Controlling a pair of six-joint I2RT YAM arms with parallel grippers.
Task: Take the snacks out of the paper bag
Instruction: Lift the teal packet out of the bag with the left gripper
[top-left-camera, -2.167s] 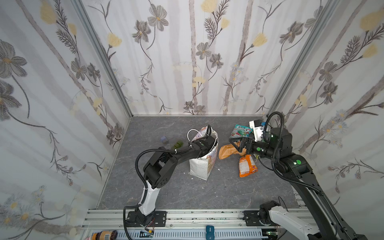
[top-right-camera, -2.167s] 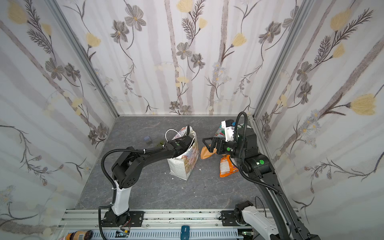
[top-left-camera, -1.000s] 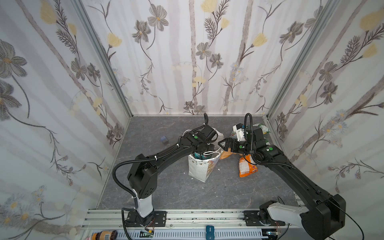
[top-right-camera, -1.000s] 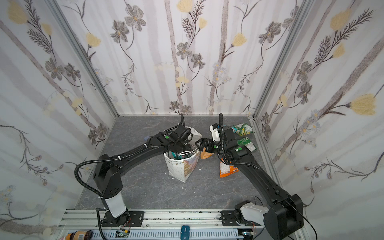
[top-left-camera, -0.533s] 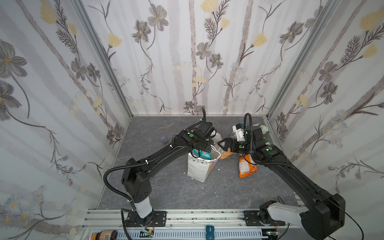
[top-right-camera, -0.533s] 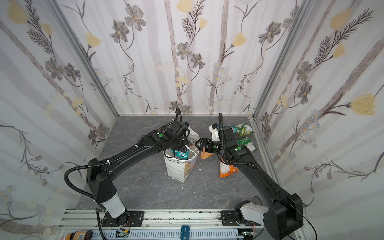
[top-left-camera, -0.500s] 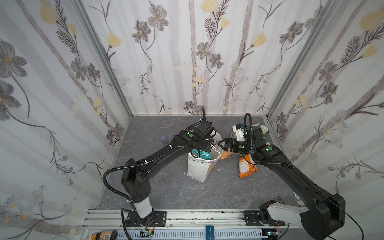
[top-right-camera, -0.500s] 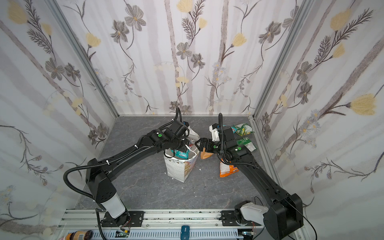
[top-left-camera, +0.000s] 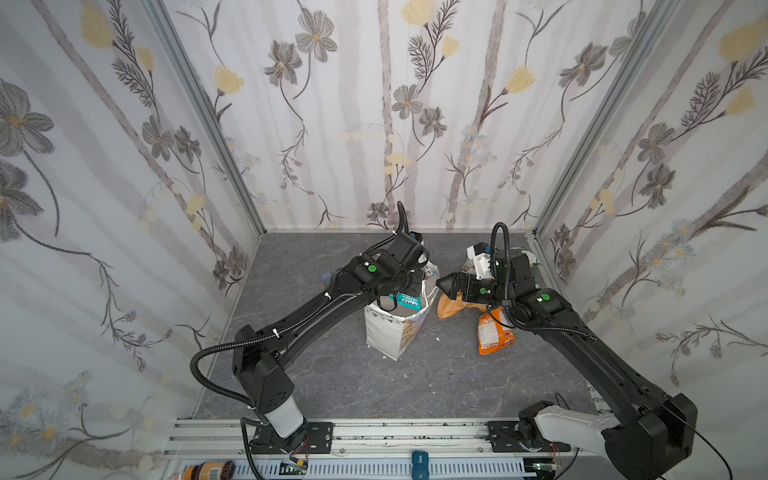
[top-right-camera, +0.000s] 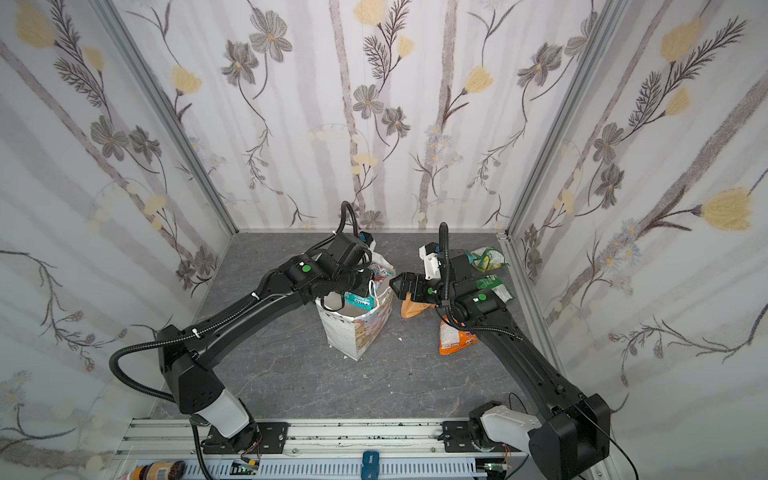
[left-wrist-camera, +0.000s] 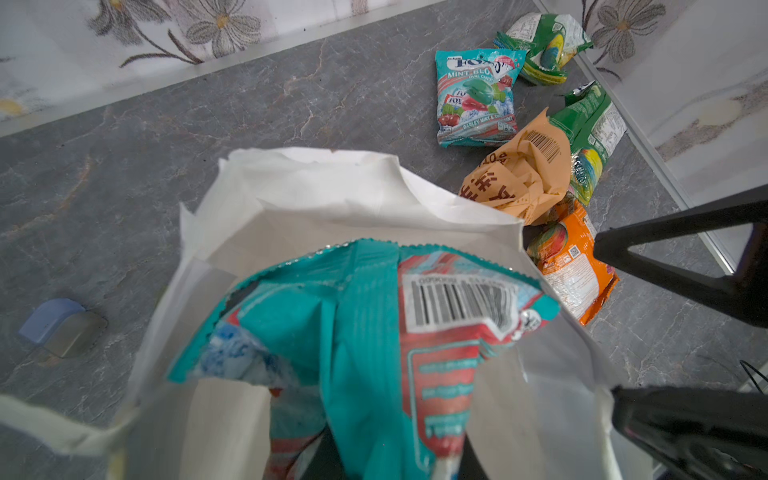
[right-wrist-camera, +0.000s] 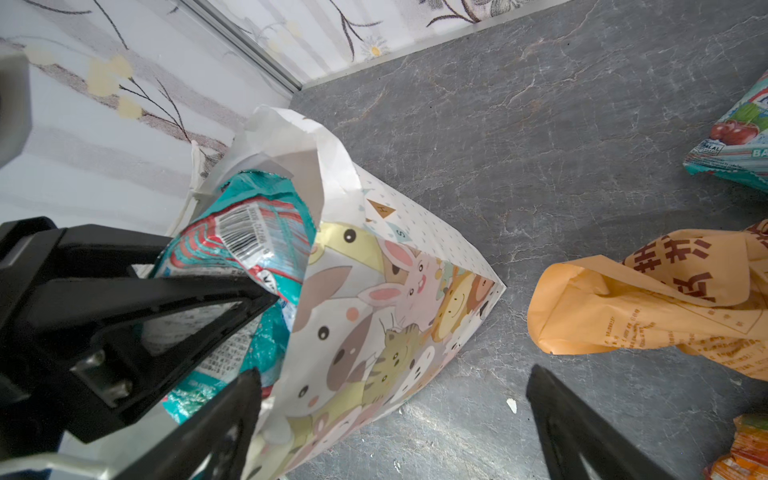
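Left claw (top-left-camera: 401, 293) was pinched on the teal packet (left-wrist-camera: 361, 332), gripping it at the bag's mouth; the barcode end stood above the rim while the lower part was inside the mouth of the paper bag (right-wrist-camera: 395, 291). The bag stood upright directly under this claw. What lay beneath the packet inside the bag was hidden, so I could not tell whether more remained. Right claw (top-left-camera: 444, 284) hung just beside the bag's far wall, jaws spread wide and empty, high above the tan-brown packet (left-wrist-camera: 519, 178). Beyond that claw, on the grey floor (left-wrist-camera: 291, 104), lay the orange packet (left-wrist-camera: 573, 270), a second teal packet (left-wrist-camera: 476, 95) and two green packets (left-wrist-camera: 544, 41), all apart from the bag. Judgement: five snacks out, a sixth mid-extraction. Remaining: lift it clear of the rim, set it down with the others, check the bag.
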